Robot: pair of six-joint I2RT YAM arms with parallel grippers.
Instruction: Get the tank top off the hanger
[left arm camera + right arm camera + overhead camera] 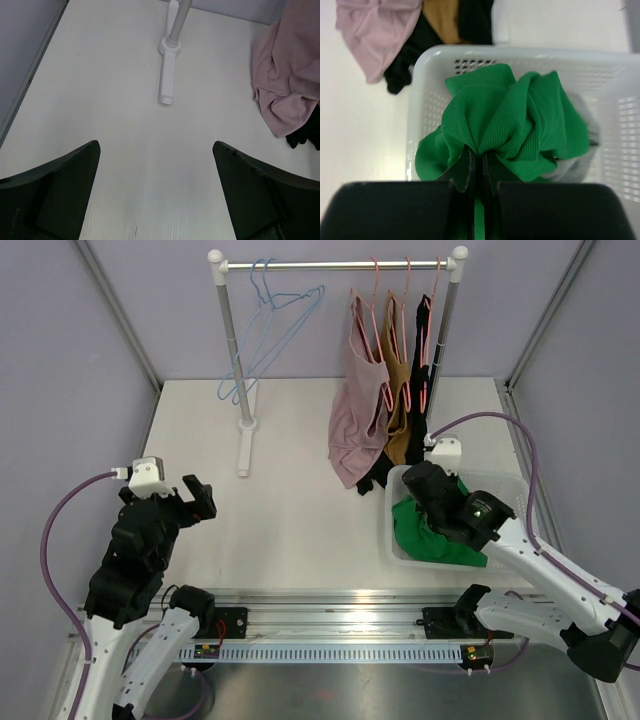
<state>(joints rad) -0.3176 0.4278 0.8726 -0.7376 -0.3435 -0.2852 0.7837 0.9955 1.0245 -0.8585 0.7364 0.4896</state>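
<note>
Your right hand (479,167) is clamped tight on a fold of the green tank top (510,125). The top lies bunched in the white basket (435,55) at about 4 o'clock on the worktop (290,500), off any hanger. Your left hand (155,147) hangs over the worktop at about 8 o'clock with its jaws spread wide, holding nothing. At 12 o'clock the rack (335,264) carries blue hangers (270,330) and a pink top (355,410).

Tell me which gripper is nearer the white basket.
Right. The right gripper is over the basket, shut on the green tank top; the left gripper hangs open over the table, far to the basket's left.
</note>
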